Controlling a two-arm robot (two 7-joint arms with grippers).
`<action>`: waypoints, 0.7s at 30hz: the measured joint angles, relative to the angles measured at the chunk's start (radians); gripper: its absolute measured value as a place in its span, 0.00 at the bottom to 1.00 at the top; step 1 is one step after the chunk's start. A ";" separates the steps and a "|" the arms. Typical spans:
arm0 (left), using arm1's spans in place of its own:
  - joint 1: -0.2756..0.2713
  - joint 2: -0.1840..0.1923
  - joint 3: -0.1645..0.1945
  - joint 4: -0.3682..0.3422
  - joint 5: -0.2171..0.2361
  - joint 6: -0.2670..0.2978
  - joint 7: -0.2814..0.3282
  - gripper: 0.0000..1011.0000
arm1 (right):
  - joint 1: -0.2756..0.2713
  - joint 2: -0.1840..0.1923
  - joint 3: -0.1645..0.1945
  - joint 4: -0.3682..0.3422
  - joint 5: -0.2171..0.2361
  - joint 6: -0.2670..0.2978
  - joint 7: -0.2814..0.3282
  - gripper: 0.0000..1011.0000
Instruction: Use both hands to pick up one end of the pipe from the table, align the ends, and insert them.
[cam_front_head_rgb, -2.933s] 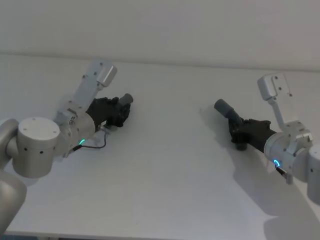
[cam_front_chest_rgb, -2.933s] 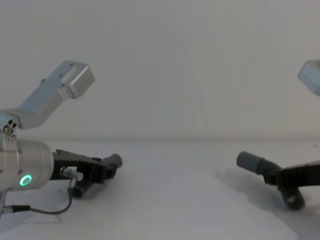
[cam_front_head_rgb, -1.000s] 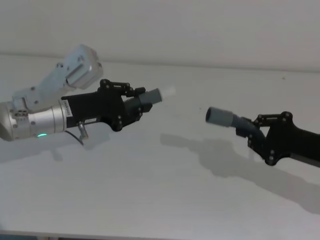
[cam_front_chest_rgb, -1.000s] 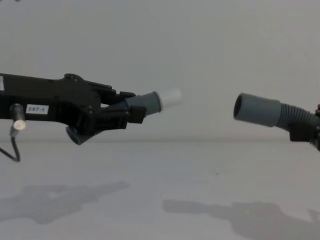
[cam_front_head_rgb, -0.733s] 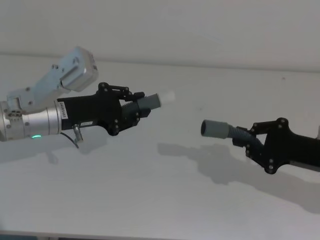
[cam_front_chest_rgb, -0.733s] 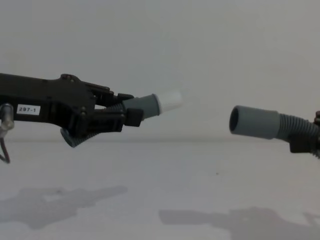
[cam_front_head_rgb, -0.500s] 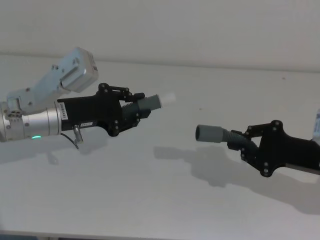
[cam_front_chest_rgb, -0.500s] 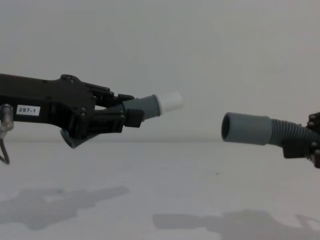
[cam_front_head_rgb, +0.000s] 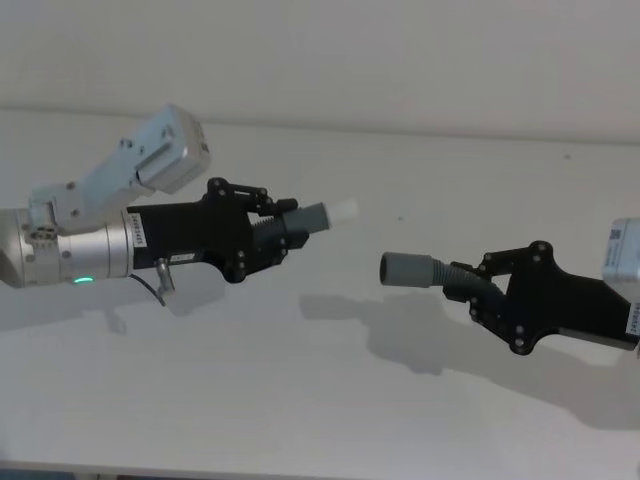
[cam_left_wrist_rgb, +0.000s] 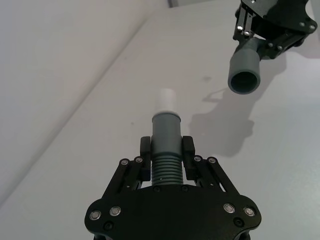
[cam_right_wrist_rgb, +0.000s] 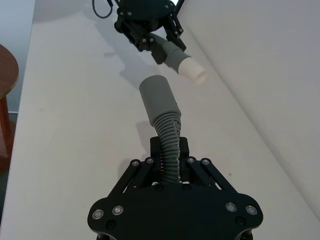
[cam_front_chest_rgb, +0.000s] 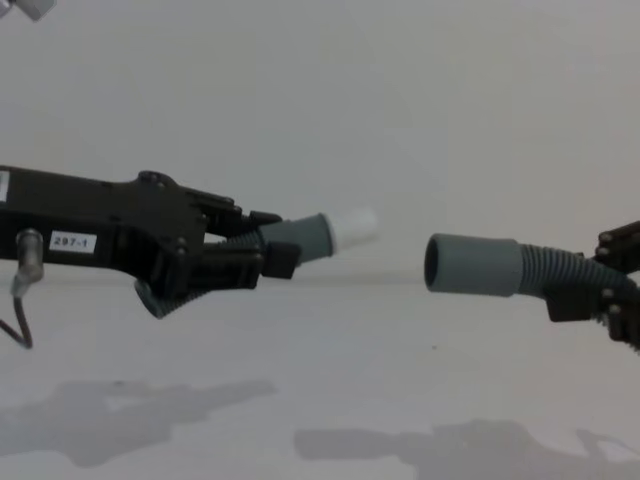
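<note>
Both grippers hover above the white table (cam_front_head_rgb: 300, 400), each holding one piece of the pipe. My left gripper (cam_front_head_rgb: 272, 238) is shut on the smooth grey cuff of the piece with the white-tipped end (cam_front_head_rgb: 322, 216), which points right. My right gripper (cam_front_head_rgb: 478, 292) is shut on the corrugated part of the other piece, whose wide grey socket end (cam_front_head_rgb: 405, 270) points left. In the chest view the white tip (cam_front_chest_rgb: 355, 225) sits slightly higher than the socket (cam_front_chest_rgb: 472, 265), with a small gap between them. The left wrist view shows the tip (cam_left_wrist_rgb: 165, 98) and the socket's open mouth (cam_left_wrist_rgb: 244, 80) off to one side.
The arms' shadows lie on the table below them. A plain white wall rises behind the table's far edge. A brown round stool (cam_right_wrist_rgb: 6, 75) shows beside the table in the right wrist view.
Both pieces were lifted off the table. Over the last second my right gripper moved left and lower, my left gripper edged right, and the gap between the ends narrowed.
</note>
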 joint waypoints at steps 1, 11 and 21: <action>-0.002 0.000 0.003 0.003 0.000 0.001 -0.002 0.35 | 0.001 0.000 -0.002 -0.001 -0.001 0.001 -0.002 0.18; -0.031 0.003 0.037 0.035 0.001 0.010 -0.041 0.35 | 0.012 0.003 -0.017 0.000 -0.006 0.005 -0.006 0.18; -0.039 0.010 0.047 0.042 -0.002 0.008 -0.047 0.35 | 0.029 0.004 -0.033 0.011 -0.007 0.005 -0.005 0.18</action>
